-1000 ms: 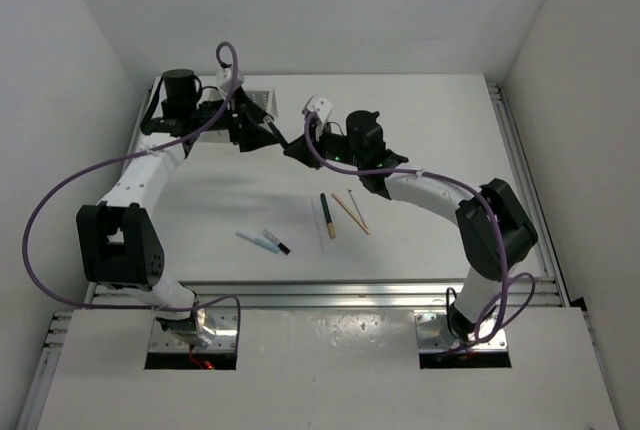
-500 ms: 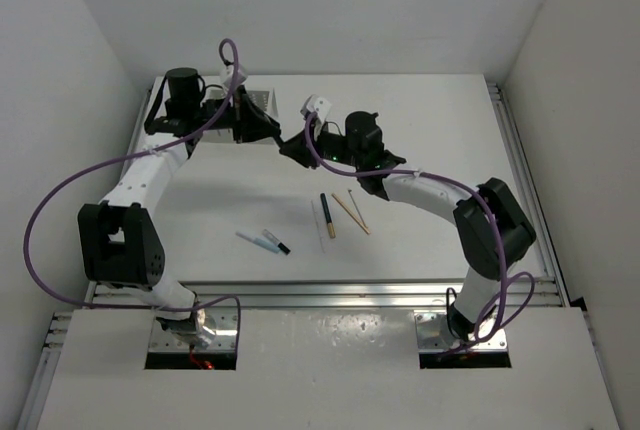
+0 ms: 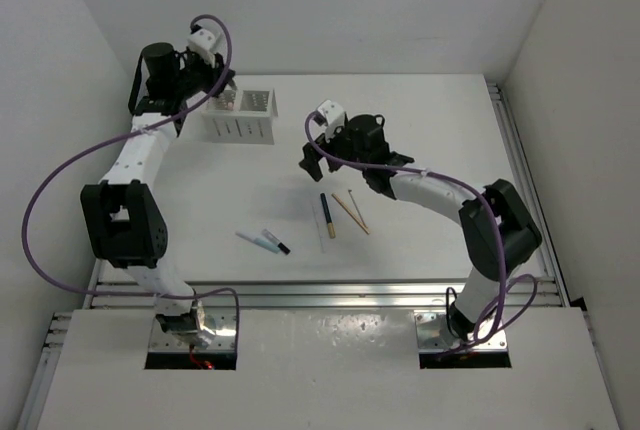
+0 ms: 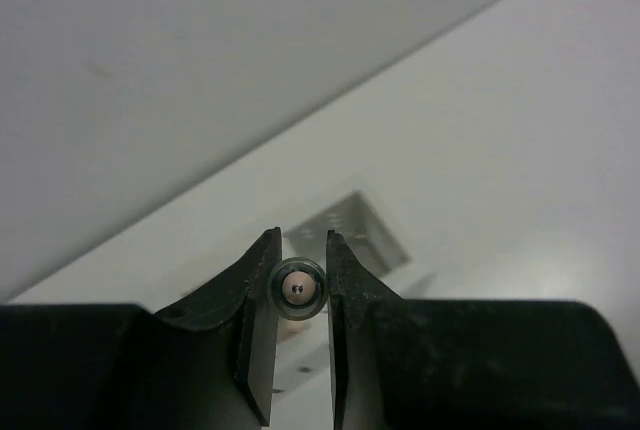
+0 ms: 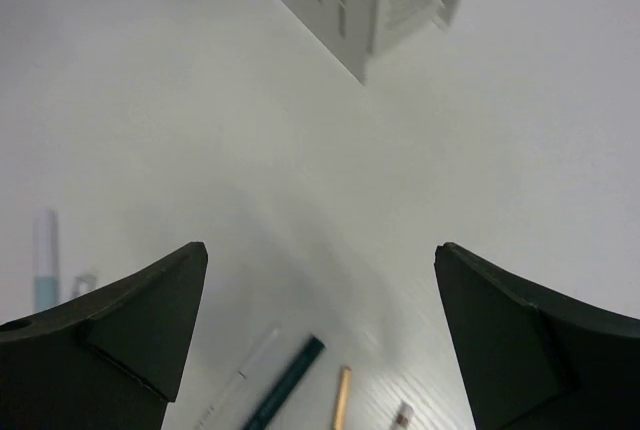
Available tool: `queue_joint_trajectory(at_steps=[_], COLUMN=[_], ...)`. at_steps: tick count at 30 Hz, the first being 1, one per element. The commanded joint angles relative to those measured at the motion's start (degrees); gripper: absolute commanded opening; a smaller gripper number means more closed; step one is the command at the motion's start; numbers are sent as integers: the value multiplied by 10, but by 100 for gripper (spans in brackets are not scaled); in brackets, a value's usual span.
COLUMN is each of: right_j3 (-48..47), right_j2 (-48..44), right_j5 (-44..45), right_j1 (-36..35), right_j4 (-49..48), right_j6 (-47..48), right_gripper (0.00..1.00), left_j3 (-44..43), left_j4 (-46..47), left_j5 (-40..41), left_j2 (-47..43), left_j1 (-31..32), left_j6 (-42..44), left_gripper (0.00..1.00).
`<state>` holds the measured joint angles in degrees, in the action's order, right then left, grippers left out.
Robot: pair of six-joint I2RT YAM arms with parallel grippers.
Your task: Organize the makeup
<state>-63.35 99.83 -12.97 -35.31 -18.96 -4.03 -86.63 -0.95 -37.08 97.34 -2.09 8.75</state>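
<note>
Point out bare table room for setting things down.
Bare: the far right corner behind the right arm, and the strip between the box and the pale blue stick. Crowded: around the gold-tipped stick, near the right gripper.

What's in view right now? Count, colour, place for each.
box: 1, white, slotted, far left of table
held stick: 1, dark, seen end-on
dark stick: 1, gold end, table centre
white stick: 1, thin, left of dark stick
tan stick: 1, right of dark stick
thin stick: 1, colour unclear, beside tan stick
blue stick: 1, pale, near left
black-tipped stick: 1, beside blue stick
table: 1, white
left fingers: shut on held stick, over box
right fingers: open, above table centre
</note>
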Motion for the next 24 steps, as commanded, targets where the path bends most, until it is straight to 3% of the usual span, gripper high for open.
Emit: queue_joint_trajectory(at_steps=[1,9,13,14,16,17,20,24], right_j3=[13,56,34,31,13,9,1,2], right_j2=[-35,-57,-50,-42,-35,-23,-13,-1], right_j5=[68,140,139,137,141,143,143,133], right_j1=[11,32,53,56,57,57,56,57], right_j4=[81,159,225,233,262,283,300,299], right_j6=[34,21,-17,-19,-18,-16,-20,-29], right_gripper=[96,97,83,73,65,57,49,48], left_j3=[-21,-49,-49,-43,-34,-25,-18,-34], left_j4=[117,153,141,129,118,111,98,53], left_j5=[158,146,146,141,127,126,119,125], left_j2=[33,133,152,152,152,146,141,123], left_j1=[-16,-27,-33,-33,-38,-43,-43,-55], left_j6=[59,51,41,41,41,41,34,28], left_gripper=[0,0,0,2,14,31,56,64])
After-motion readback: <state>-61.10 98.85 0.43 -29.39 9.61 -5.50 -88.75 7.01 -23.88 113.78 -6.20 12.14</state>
